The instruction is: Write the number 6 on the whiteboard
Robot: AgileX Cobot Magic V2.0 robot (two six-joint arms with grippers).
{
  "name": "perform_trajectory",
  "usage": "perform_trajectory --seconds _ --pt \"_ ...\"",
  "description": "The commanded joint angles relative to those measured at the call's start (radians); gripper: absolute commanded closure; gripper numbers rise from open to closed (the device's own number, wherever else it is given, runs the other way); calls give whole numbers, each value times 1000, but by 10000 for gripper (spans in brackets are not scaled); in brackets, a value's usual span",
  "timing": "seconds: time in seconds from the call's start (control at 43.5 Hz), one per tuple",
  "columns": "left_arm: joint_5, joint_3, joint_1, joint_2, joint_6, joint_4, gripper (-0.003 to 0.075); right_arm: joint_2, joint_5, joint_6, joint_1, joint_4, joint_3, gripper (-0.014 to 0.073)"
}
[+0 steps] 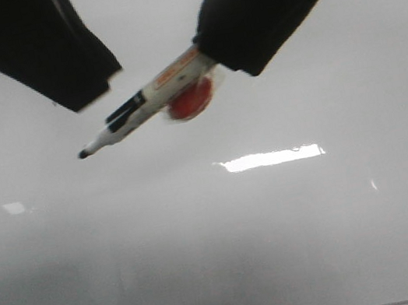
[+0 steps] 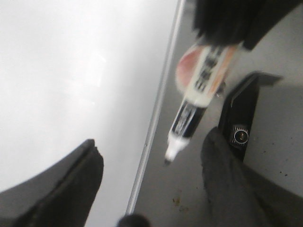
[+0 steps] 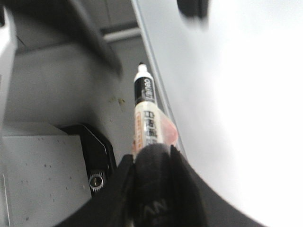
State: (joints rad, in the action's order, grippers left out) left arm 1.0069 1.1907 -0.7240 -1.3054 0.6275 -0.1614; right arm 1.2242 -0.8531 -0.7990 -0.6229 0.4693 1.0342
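Observation:
The whiteboard [image 1: 282, 233] is glossy pale grey and fills the front view; no number 6 shows on it. My right gripper [image 1: 241, 23] is shut on a white marker [image 1: 151, 98] with black and orange print; its uncapped black tip points left. A blurred red round part [image 1: 193, 99] sits by the marker's body. In the right wrist view my right gripper [image 3: 151, 153] clamps the marker [image 3: 146, 113]. Its tip lies by the board's metal edge [image 3: 158, 85]. My left gripper [image 1: 83, 71] is open and empty. In the left wrist view my left gripper [image 2: 151, 144] frames the marker [image 2: 196, 99].
The board [image 2: 71, 71] ends at a metal frame strip [image 2: 156, 118]; beyond it lies a speckled grey table [image 2: 279, 137]. A black bracket with a knurled screw [image 2: 239, 135] stands on that table and also shows in the right wrist view [image 3: 94, 161]. Bright light reflections [image 1: 272, 158] lie on the board.

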Motion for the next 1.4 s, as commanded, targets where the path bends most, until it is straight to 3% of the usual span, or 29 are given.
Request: perform_trajectory --seconds 0.0,0.023,0.046,0.207,0.345,0.529,0.851,1.081,1.265,1.38 --pt "-9 29 72 97 -71 -6 270 -70 -54 132 39 -91 65 707" --pt "-9 22 89 114 -80 -6 270 -82 -66 164 50 -121 71 707" --pt "-11 -5 149 179 -109 -6 270 -133 -118 280 75 -198 84 707" --pt "-11 -112 270 328 -164 -6 270 -264 -155 536 150 -351 75 707" --pt "-35 -188 378 455 -233 -6 270 -405 -104 674 208 -363 15 707" --pt "-83 -226 455 524 -247 -15 270 -543 43 799 210 -362 -148 707" --pt "-87 -226 458 524 -247 -30 273 -555 383 757 208 -362 -311 707" --pt "-87 -226 458 524 -247 -30 313 -456 471 759 213 -362 -296 707" --pt "-87 -226 458 524 -247 -30 336 -337 469 786 303 -362 -208 707" --pt "-87 -226 458 524 -247 -30 336 -260 462 779 296 -362 -164 707"
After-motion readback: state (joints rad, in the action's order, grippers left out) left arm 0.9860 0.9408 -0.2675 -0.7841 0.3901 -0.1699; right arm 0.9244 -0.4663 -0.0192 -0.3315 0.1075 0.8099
